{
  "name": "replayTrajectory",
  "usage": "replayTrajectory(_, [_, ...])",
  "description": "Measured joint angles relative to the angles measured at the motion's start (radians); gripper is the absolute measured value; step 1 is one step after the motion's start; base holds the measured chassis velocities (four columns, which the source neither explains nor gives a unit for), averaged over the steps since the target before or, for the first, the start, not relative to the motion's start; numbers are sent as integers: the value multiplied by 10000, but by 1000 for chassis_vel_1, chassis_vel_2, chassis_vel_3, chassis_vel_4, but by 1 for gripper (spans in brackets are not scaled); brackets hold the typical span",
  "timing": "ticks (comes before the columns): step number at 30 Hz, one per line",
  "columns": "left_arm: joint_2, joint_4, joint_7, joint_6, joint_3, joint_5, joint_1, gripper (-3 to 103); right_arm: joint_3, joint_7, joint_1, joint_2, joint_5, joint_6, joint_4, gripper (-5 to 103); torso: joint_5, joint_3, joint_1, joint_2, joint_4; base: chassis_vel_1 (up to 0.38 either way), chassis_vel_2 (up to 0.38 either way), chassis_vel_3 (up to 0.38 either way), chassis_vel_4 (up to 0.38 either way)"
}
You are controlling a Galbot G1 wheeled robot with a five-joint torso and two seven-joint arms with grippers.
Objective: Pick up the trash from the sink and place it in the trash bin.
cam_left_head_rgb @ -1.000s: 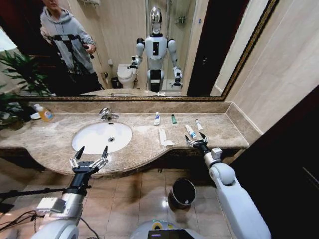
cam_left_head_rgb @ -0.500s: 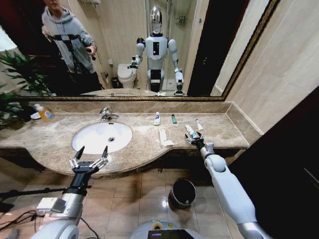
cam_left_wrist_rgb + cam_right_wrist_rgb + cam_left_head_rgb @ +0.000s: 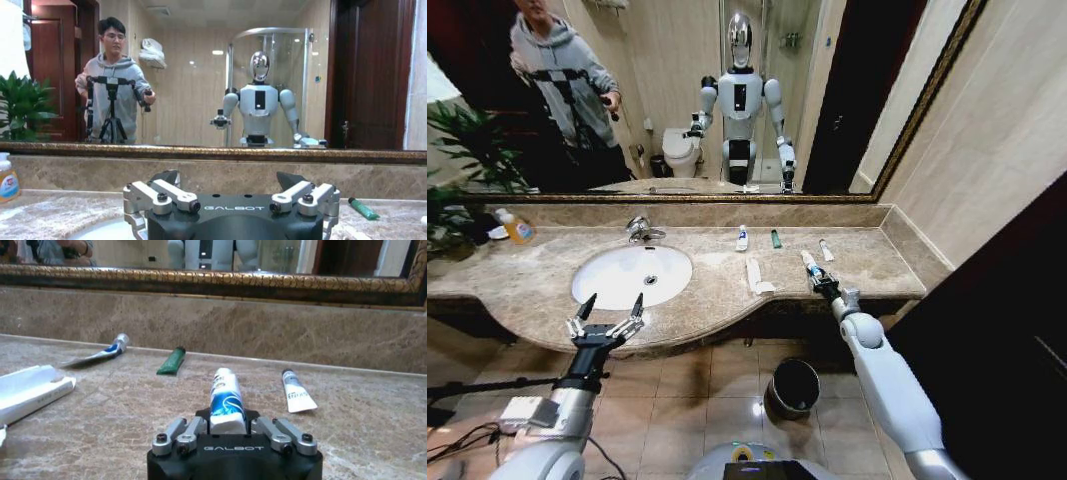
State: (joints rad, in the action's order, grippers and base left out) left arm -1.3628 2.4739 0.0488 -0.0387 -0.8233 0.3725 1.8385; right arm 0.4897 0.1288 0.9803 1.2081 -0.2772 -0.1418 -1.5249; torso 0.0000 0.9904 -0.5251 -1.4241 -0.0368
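Brown marble desk [image 3: 717,290] carries the sink [image 3: 632,275]. Right arm stretches forward, right tool [image 3: 819,282] low on the desk, clenched around a white-blue tube [image 3: 225,402]. Left tool [image 3: 607,318] hovers released at the desk's front edge. Trash bin [image 3: 793,387] on the floor below.

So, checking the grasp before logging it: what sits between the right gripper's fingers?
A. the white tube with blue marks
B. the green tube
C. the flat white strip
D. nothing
A: the right gripper closes on the white blue-marked tube; the green tube lies apart.
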Motion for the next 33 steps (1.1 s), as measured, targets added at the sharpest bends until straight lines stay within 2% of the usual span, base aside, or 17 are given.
replayTrajectory(3, [0,-1,0,0,0,0,0,100,101,-9,150,-38,-15,-5,-227,28,0,0,0,0,-1,0,0,0,0])
replayTrajectory(7, [0,0,0,0,0,0,0,100,506,-28,990,-113,-223,40,-1440,28,-4,0,0,0,0,0,0,0,0])
replayTrajectory(10, [0,0,0,0,0,0,0,100,779,-339,2114,5,-326,821,-2418,28,4,-1,0,0,-1,0,0,0,0])
replayTrajectory(11, [0,0,0,0,0,0,0,100,779,-339,2114,5,-326,821,-2418,28,4,-1,0,0,-1,0,0,0,0])
replayTrajectory(14, [0,-1,0,0,0,0,0,100,1164,-634,4062,545,26,2085,-3628,28,3,-1,2,-1,5,0,0,0,0])
replayTrajectory(15, [0,-1,0,0,0,0,0,100,1164,-634,4062,545,26,2085,-3628,28,3,-1,2,-1,5,0,0,0,0])
replayTrajectory(17, [0,0,0,0,0,0,0,100,1343,-659,5298,1067,484,3084,-4013,28,-3,-3,3,-1,1,0,0,0,0])
replayTrajectory(19, [0,0,0,0,0,0,0,100,1346,-661,5533,1166,559,3258,-4030,28,-1,-2,3,-1,3,0,0,0,0])
replayTrajectory(22, [-1,0,-1,0,-1,0,1,100,1281,-700,6962,1705,857,4196,-3791,28,-4,-2,3,-1,2,0,0,0,0])
replayTrajectory(23, [-1,0,-1,0,-1,0,1,100,1281,-700,6962,1705,857,4196,-3791,28,-4,-2,3,-1,2,0,0,0,0])
replayTrajectory(25, [0,0,0,0,0,0,0,100,1220,-701,7456,1963,1163,4726,-3225,28,-2,-2,3,-2,3,0,0,0,0])
replayTrajectory(27, [0,0,0,0,1,0,0,100,1204,-702,7502,2010,1230,4822,-3028,28,-2,-2,3,-2,3,0,0,0,0])
replayTrajectory(29, [-1,0,0,1,0,0,0,100,1131,-709,7470,2128,1625,5190,-2117,28,1,-1,2,-2,1,0,0,0,0])
replayTrajectory(31, [0,0,0,0,0,0,0,100,1092,-710,7426,2135,1760,5143,-1830,28,0,-2,2,-1,1,0,0,0,0])
replayTrajectory(32, [0,0,0,0,0,0,0,100,983,-771,7297,2133,1916,4712,-1360,28,-1,-1,1,-1,1,0,0,0,0])
replayTrajectory(33, [0,0,0,0,0,0,0,100,983,-771,7297,2133,1916,4712,-1360,28,-1,-1,1,-1,1,0,0,0,0])
